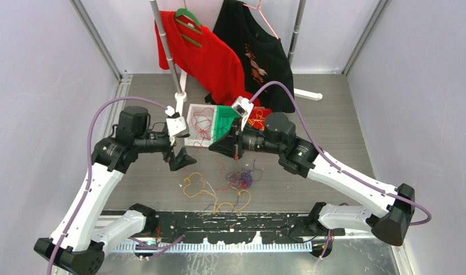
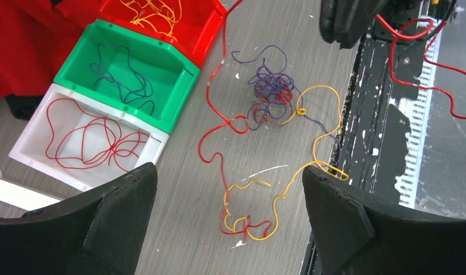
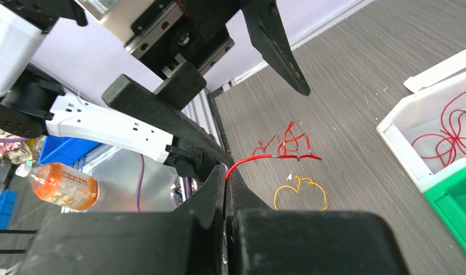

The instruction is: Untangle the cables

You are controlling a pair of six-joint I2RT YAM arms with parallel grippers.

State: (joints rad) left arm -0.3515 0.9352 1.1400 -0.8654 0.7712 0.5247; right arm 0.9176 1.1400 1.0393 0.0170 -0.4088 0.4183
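Note:
A tangle of cables [image 1: 240,180] lies on the grey table: a purple knot [image 2: 269,96], a yellow-orange strand [image 2: 320,134] and a red strand [image 2: 219,117]. My left gripper [image 1: 182,160] is open and empty, hovering above the tangle's left end; its jaws stand wide apart in the left wrist view [image 2: 228,172]. My right gripper [image 1: 217,146] is shut on a red cable [image 3: 259,158] that runs from its jaws [image 3: 226,175] down to the table. A yellow loop [image 3: 299,192] lies beside it.
Three bins stand behind the tangle: a white bin [image 2: 24,152] with red cables, a green bin [image 2: 182,86] with purple cables, a red bin [image 2: 210,26] with yellow cables. A clothes rack [image 1: 168,51] with a red shirt [image 1: 210,57] and a black shirt [image 1: 262,51] stands at the back.

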